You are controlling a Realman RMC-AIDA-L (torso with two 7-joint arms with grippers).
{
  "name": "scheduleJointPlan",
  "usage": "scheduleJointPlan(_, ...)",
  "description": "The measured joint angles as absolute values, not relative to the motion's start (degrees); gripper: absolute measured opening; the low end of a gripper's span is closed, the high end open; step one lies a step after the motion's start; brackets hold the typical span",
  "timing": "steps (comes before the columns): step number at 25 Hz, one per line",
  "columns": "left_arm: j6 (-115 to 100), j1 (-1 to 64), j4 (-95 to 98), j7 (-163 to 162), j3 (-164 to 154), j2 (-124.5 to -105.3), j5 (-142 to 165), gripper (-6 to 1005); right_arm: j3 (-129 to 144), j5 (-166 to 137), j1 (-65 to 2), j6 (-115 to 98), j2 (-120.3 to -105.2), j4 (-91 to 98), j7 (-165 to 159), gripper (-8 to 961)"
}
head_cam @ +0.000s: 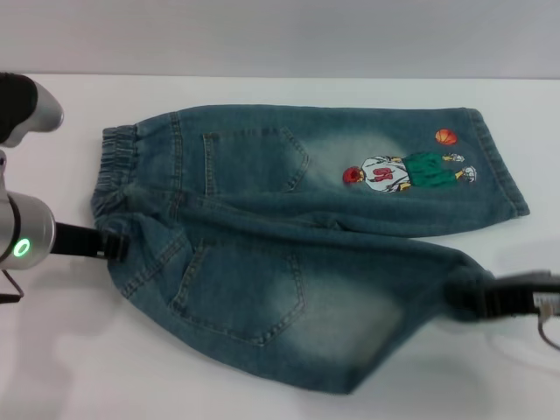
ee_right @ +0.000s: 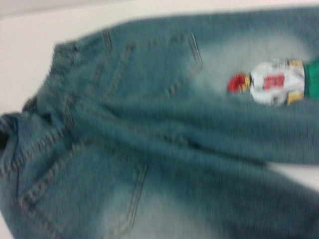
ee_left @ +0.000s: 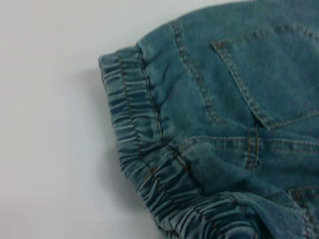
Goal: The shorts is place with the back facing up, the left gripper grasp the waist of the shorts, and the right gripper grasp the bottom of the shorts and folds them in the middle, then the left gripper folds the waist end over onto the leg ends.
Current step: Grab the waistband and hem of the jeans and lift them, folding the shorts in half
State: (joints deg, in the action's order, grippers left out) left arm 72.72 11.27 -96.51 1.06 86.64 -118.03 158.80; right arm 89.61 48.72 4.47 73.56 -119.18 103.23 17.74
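While the shorts (head_cam: 289,254) lie crosswise, waist leftward, both grippers' fingers clench denim at opposite ends.

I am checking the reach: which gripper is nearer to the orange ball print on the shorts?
Right. The right gripper is at the near leg's hem, on the same end as the ball print; the left gripper is at the waist, the opposite end.

Place: a plain robot test bench or lab setup, not a home.
Surface: a bare white surface (head_cam: 262,398) fills the head view, without cloth, pattern or household furnishing.
Backdrop: a blank pale grey wall (head_cam: 280,35) runs directly behind its far edge.
Contents: only denim shorts (head_cam: 289,254) lie there, between two robot arms.
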Motion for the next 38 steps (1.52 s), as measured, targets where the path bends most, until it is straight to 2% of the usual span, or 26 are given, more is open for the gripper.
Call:
scheduleJointPlan(11, 61.2, 8.6, -96.5, 0.9, 88.5, -118.0, 155.3, 202, 87.0, 52.1, 6.7, 60.1, -119.39, 101.9, 27.9, 17)
scheduleJointPlan(21, 45.0, 6.3, -91.5, 1.4, 88.7, -118.02, 150.0, 201, 83.8, 75.4, 8.3, 45.1, -119.25, 89.4, 48.8, 28)
scheduleJointPlan(38, 35.3, 6.9, -88.3, 1.1, 88.1, -118.04, 147.9, 202, 76.7, 106.9, 7.2, 45.3, -119.15, 71.7, 75.3, 48)
